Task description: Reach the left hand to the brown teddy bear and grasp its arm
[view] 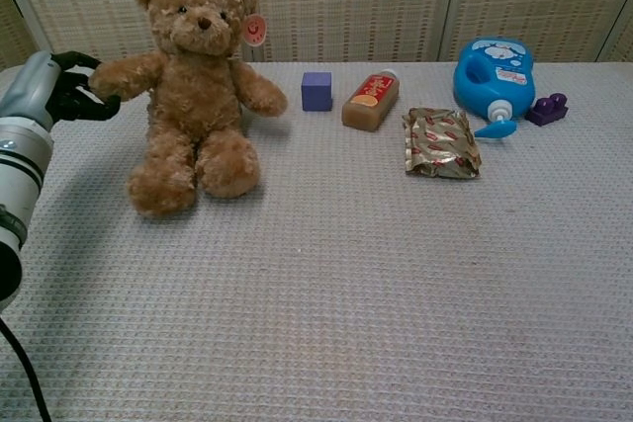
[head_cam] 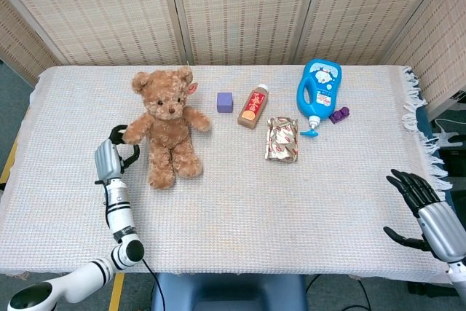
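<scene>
The brown teddy bear [head_cam: 169,127] [view: 195,86] sits upright at the table's left side, facing me, arms spread. My left hand [head_cam: 111,154] [view: 54,86] is at the tip of the bear's outstretched arm [view: 124,76]. Its dark fingers [view: 77,59] curl over the paw and the thumb lies under it, so the paw end is held between them. My right hand [head_cam: 426,213] hangs off the table's near right corner with its fingers spread, holding nothing; the chest view does not show it.
Right of the bear lie a purple cube [head_cam: 224,102], a brown bottle on its side [head_cam: 253,107], a crumpled foil packet [head_cam: 282,138], a blue detergent bottle [head_cam: 318,89] and a small purple block [head_cam: 339,114]. A woven screen stands behind the table.
</scene>
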Tool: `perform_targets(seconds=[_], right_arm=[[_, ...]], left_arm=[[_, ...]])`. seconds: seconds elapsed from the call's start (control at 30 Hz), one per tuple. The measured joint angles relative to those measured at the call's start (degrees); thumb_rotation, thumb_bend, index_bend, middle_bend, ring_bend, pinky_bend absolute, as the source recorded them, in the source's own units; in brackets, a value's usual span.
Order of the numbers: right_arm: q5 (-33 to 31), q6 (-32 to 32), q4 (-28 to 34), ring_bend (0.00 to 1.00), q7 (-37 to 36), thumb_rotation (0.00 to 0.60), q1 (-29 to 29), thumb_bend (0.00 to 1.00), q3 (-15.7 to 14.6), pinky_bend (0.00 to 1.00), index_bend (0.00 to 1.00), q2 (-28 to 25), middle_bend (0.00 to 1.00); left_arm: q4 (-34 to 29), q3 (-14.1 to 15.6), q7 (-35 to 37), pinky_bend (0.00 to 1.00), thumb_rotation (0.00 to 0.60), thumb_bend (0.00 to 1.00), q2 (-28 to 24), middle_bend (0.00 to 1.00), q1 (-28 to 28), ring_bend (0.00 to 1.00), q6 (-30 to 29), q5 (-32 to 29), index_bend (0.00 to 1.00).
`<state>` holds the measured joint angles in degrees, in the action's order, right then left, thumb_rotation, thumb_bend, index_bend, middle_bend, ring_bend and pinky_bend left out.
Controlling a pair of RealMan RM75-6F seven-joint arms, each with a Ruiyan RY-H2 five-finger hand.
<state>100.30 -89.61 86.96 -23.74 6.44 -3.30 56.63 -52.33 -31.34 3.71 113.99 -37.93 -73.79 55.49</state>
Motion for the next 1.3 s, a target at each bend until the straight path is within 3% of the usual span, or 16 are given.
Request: perform_targets(seconds=[0.4, 0.6, 0.83, 1.1, 1.3], right_arm=[[-0.28, 0.54, 0.25, 0.0, -0.03, 0.6, 0.22, 0.09, -0.05, 0.05, 0.0, -0.09, 0.0], [-0.42, 0.6, 0.36, 0.0, 0.11, 0.6, 0.24, 0.09, -0.01, 0.05, 0.0, -0.05, 0.0], [-0.34, 0.65, 0.42, 0.0, 0.14, 0.6, 0.27, 0.09, -0.07, 0.05, 0.0, -0.07, 0.0], [-0.24, 0.82, 0.44, 0.0, -0.02, 0.6, 0.36, 0.09, -0.2, 0.05, 0.0, -0.19, 0.0], [-0.51, 1.04, 0.51, 0.0, 0.2, 0.6, 0.43, 0.09, -0.08, 0.05, 0.0, -0.07, 0.0]], left_arm=[[8.24, 0.9, 4.12, 0.42, 0.6, 0.42, 3.36, 0.58, -1.33, 0.5, -2.81, 3.72, 0.4], [7.65, 0.93, 1.41, 0.42, 0.6, 0.42, 3.17, 0.58, -0.97, 0.5, 0.32, 2.02, 0.4], [7.85, 1.21, 4.22, 0.42, 0.6, 0.42, 3.52, 0.58, -0.97, 0.5, -3.54, 4.72, 0.4], [5.66, 1.45, 1.06, 0.42, 0.6, 0.42, 2.76, 0.58, -0.17, 0.5, -0.82, 3.13, 0.4], [6.04, 1.6, 3.02, 0.42, 0.6, 0.42, 2.85, 0.58, -0.19, 0.5, -3.55, 5.12, 0.4]])
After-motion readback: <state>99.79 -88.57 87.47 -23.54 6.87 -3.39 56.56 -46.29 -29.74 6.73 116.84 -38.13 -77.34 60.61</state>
